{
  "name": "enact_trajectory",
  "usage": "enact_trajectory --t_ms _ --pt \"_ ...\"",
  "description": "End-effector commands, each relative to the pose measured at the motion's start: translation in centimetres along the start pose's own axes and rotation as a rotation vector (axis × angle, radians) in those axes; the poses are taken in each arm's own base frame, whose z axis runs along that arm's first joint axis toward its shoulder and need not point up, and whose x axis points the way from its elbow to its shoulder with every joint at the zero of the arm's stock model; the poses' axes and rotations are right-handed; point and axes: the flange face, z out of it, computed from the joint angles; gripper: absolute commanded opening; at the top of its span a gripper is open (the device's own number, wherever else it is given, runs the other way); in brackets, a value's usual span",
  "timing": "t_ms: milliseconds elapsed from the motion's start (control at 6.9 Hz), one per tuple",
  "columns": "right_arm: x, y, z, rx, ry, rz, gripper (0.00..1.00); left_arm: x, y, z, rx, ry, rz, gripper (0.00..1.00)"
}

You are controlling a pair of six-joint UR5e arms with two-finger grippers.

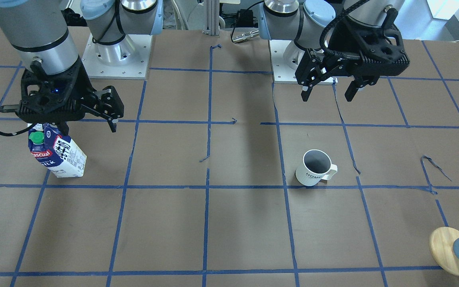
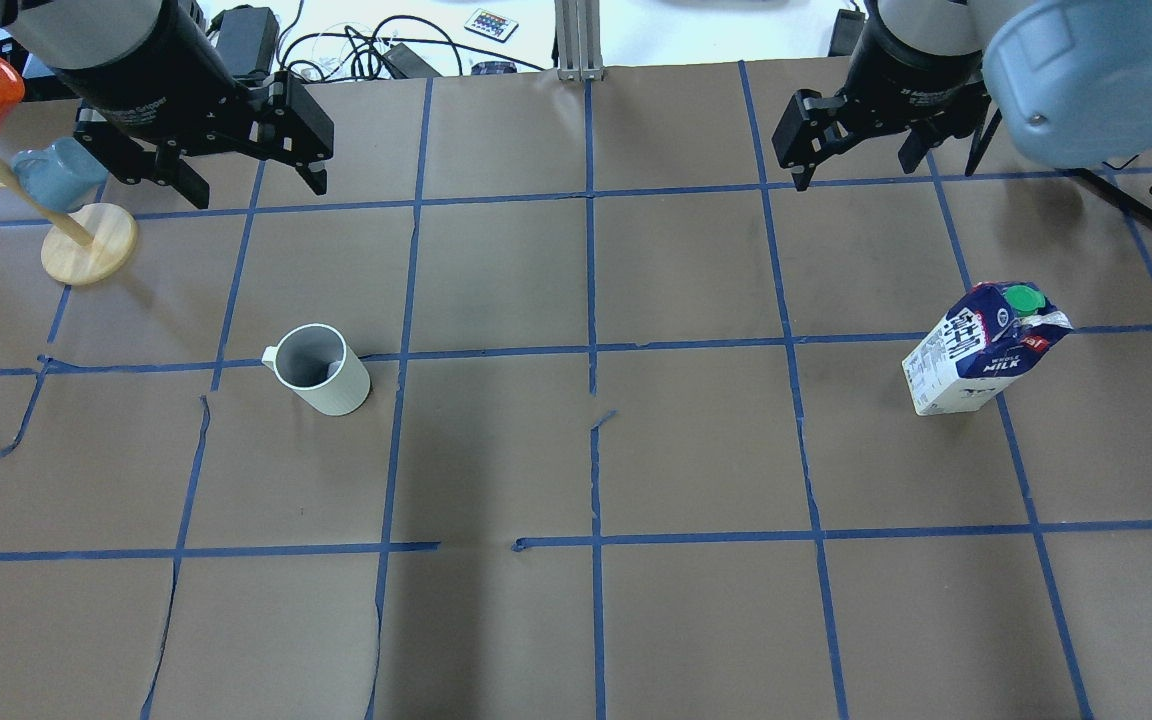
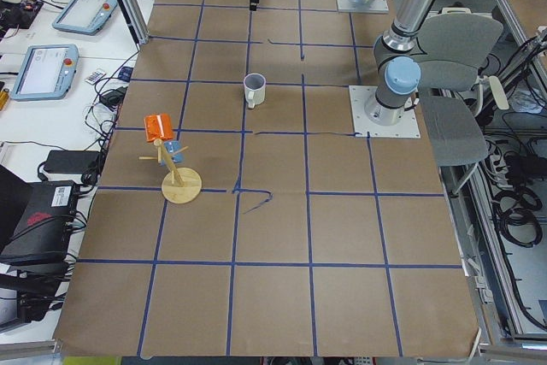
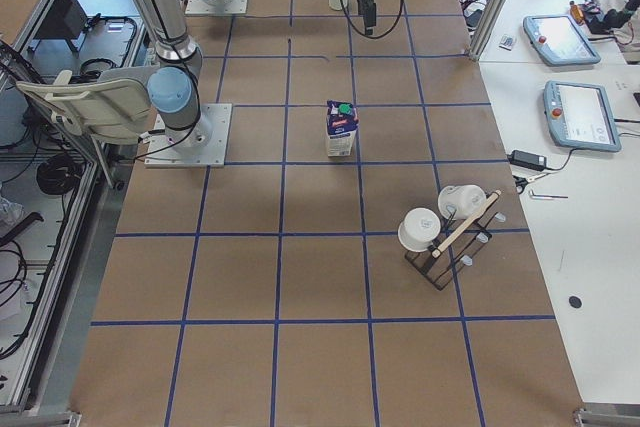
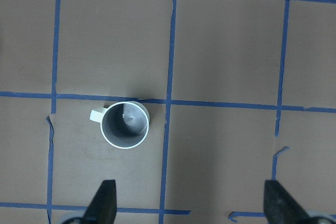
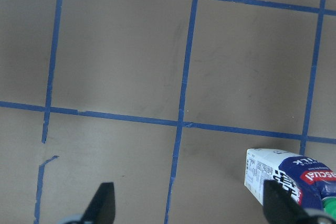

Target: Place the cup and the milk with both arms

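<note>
Between the fingertips of your left gripper [image 2: 258, 192] nothing is held: the jaws are spread wide and the tool hangs above the table [image 2: 696, 450], touching no item. Its wrist view looks straight down on the cup [image 5: 125, 125], which lies ahead of the two fingers [image 5: 105, 203], nearer the one on that view's left. Your right gripper [image 2: 856, 172] is likewise spread and empty, raised off the surface. Its wrist view catches the milk [image 6: 289, 179] only in the lower right corner. Cup [image 2: 321, 370]: white, smooth, grey inside, upright on the brown paper beside a blue tape line, on the robot's left half. Milk [image 2: 981, 350]: blue and white carton, green cap on top, standing upright on the right half, well apart from the cup. Wooden stand [image 2: 88, 245]: at the far left edge, carrying a blue-grey mug [image 2: 56, 175].
</note>
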Motion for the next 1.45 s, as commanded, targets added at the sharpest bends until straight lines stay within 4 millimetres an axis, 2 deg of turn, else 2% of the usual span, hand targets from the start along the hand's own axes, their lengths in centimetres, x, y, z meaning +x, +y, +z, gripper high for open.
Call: enact_trajectory --t_ms 0,145,290,435,580,725,870,1014,1159,1304 --pt "4.0 0.2 1.7 -0.036 0.001 -0.036 1.00 -0.3 -0.5 0.8 -0.018 -0.009 -0.005 1.00" --pt "8.2 0.6 3.0 -0.065 -0.010 -0.052 1.00 -0.9 -1.1 2.6 -0.071 -0.016 -0.015 1.00" --pt "13.6 2.1 5.8 -0.106 -0.026 0.000 1.00 -1.3 -0.9 6.9 -0.155 -0.021 -0.005 1.00" --pt "17.6 4.2 9.5 -0.159 -0.052 0.014 1.00 -1.5 -0.4 12.3 -0.171 -0.019 0.026 1.00" --pt "18.4 5.3 11.1 -0.159 -0.060 -0.005 1.00 -1.7 0.2 17.3 -0.135 -0.018 0.055 1.00" --pt "18.4 5.7 12.7 -0.156 -0.057 -0.030 1.00 -1.9 0.6 21.4 -0.102 -0.018 0.103 1.00" --pt "18.2 6.4 13.8 -0.173 -0.066 -0.026 1.00 -2.4 1.5 24.4 -0.125 -0.052 0.108 1.00" --pt "18.7 6.7 14.2 -0.174 -0.068 -0.015 1.00 -2.9 2.5 26.6 -0.174 -0.095 0.110 1.00" --pt "19.1 6.4 14.3 -0.139 -0.049 -0.012 0.84 -3.0 2.7 28.1 -0.205 -0.095 0.112 0.85" --pt "18.9 6.9 14.8 -0.155 -0.058 -0.009 0.71 -3.0 2.5 28.7 -0.215 -0.094 0.115 0.58"
